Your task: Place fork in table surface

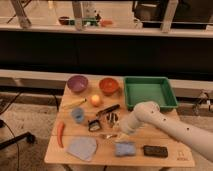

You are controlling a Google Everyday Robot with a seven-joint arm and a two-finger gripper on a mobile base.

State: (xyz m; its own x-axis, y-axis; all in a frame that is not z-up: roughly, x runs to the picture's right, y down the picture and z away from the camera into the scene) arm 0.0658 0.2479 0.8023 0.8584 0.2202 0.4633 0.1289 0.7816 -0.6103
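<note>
Along the near edge of the surface (105, 156) lie a grey-blue cloth (81, 148) at 7 o'clock, a blue sponge (125, 148) at 6 and a black block (155, 150) at 5. Just beyond the sponge the gripper (121, 133) hangs low over the wood, on a white arm (165, 125) stretched in from 4 o'clock. Whether it is spread or pressed together cannot be told. The fork (107, 135) lies on the surface at the gripper's 9 o'clock, just beside it. Farthest back stand a purple bowl (77, 83) at 11, an orange bowl (108, 85) at 12 and a green tray (150, 92) at 2.
</note>
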